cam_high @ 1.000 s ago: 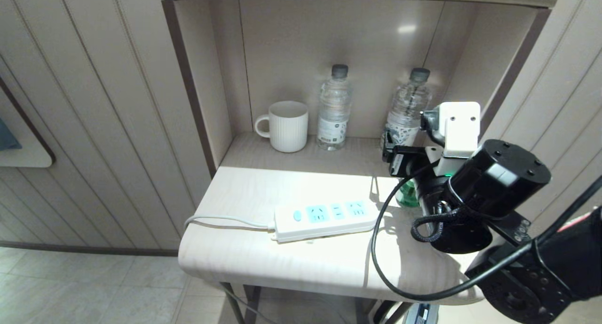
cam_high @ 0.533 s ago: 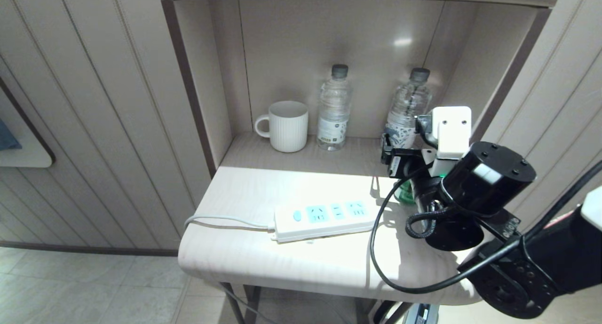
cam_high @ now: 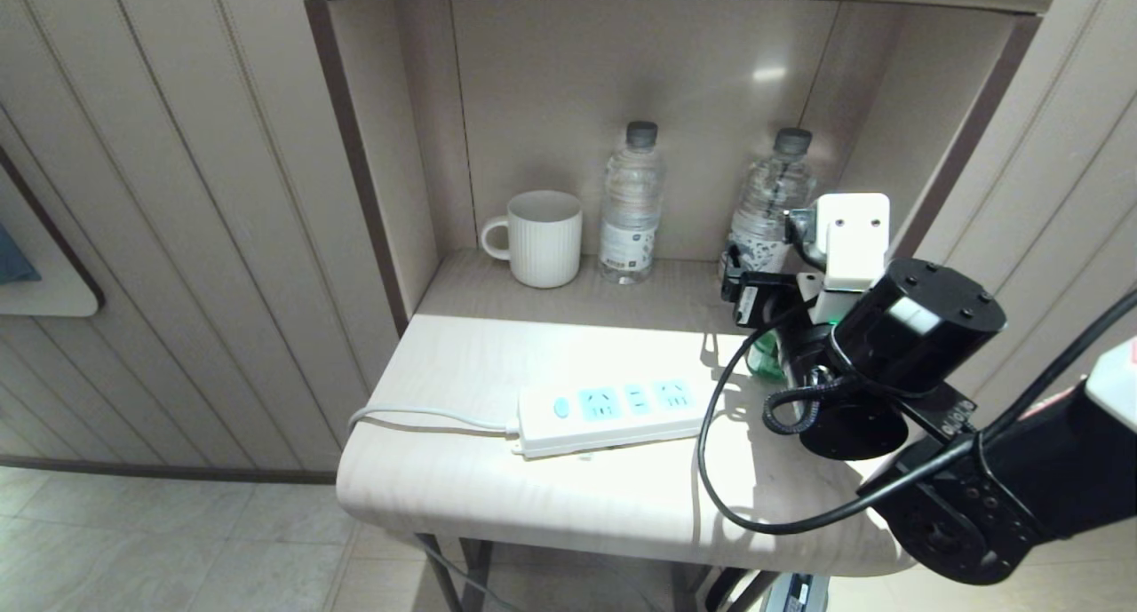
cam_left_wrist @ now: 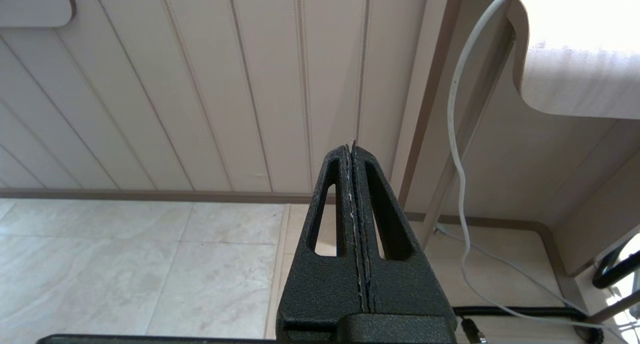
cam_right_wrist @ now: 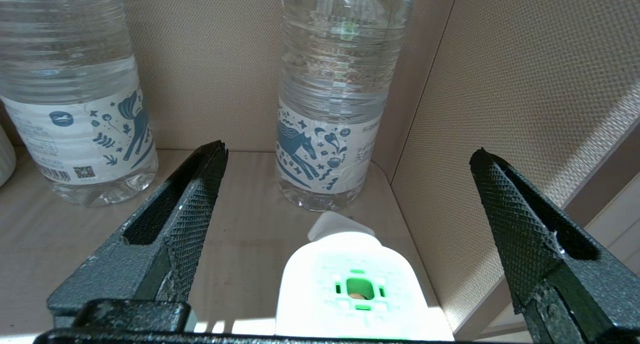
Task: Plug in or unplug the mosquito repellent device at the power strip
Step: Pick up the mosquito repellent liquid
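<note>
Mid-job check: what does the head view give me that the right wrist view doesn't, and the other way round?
Only the head view shows the flat white power strip with light-blue socket panels, its grey-white cord, the whole of the white ribbed mug and the table edge.

Only the right wrist view shows the mosquito repellent device's white squarish plug head with green centre, standing between the wide-open right gripper's textured black fingers.

Both show the two clear water bottles in the alcove.
</note>
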{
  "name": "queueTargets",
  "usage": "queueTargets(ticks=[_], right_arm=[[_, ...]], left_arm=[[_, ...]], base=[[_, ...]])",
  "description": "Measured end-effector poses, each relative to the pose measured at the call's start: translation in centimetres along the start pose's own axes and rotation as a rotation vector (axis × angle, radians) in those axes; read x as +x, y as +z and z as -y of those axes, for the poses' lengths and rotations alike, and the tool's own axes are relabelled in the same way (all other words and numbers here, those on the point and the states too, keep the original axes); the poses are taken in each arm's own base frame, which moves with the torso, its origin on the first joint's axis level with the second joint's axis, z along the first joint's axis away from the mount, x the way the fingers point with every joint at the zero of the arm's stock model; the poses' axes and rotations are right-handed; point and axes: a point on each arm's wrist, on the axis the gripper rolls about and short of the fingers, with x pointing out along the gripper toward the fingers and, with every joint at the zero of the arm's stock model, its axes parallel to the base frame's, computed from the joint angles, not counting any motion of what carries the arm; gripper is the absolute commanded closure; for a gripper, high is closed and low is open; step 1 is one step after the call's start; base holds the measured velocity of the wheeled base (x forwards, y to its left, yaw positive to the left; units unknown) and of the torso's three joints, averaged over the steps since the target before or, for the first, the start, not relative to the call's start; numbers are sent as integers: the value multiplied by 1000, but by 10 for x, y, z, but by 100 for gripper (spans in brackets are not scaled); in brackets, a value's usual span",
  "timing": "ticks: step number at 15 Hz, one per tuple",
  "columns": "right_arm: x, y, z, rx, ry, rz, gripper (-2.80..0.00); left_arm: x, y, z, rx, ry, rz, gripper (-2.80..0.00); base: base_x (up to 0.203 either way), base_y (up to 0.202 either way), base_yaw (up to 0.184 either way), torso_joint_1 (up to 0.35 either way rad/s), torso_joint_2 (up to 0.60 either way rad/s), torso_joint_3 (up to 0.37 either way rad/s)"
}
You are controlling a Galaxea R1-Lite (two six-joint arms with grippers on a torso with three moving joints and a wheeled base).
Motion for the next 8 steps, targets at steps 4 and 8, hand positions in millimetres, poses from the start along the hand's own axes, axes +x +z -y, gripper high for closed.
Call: queueTargets(ticks=[4,8], right_arm=[[0,0,0,-1,1,-1,-280],[-1,-2,1,-5,1,-6,0]], left_arm=[[0,0,0,-1,0,0,0],[0,0,0,0,0,0,0]], base=[[0,0,0,0,0,0],[0,0,0,0,0,0]])
